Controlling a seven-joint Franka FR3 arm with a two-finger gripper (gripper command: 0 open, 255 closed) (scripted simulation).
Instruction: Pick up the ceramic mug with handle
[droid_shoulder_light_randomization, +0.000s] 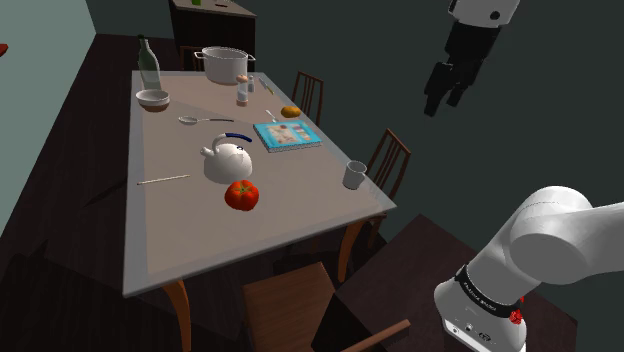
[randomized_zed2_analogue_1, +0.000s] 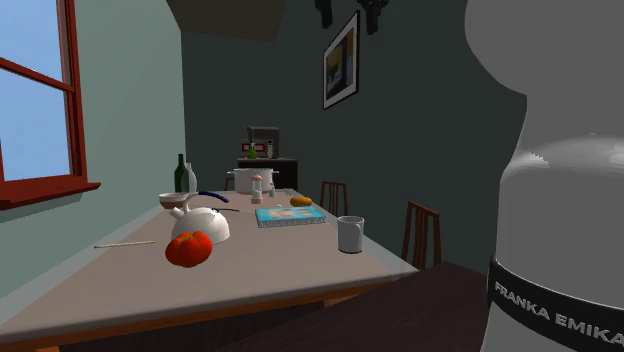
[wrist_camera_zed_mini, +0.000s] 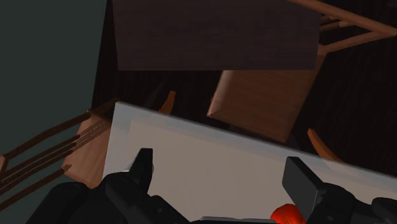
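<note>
I see my gripper (droid_shoulder_light_randomization: 443, 100) hanging high with its fingers spread wide and nothing between them, while the pale grey mug (droid_shoulder_light_randomization: 354, 175) stands upright well below it, off to one side, near the table (droid_shoulder_light_randomization: 200, 230) edge.

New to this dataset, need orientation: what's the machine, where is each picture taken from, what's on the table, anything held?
It is a white Franka arm with a black two-finger gripper. The shoulder view looks down from beside the arm. The second exterior view looks along the pale-topped table past the arm. The wrist view looks along the gripper. On the table are a pale grey mug, a white kettle, a red tomato and a blue book. The gripper is open, high above the table, holding nothing.
</note>
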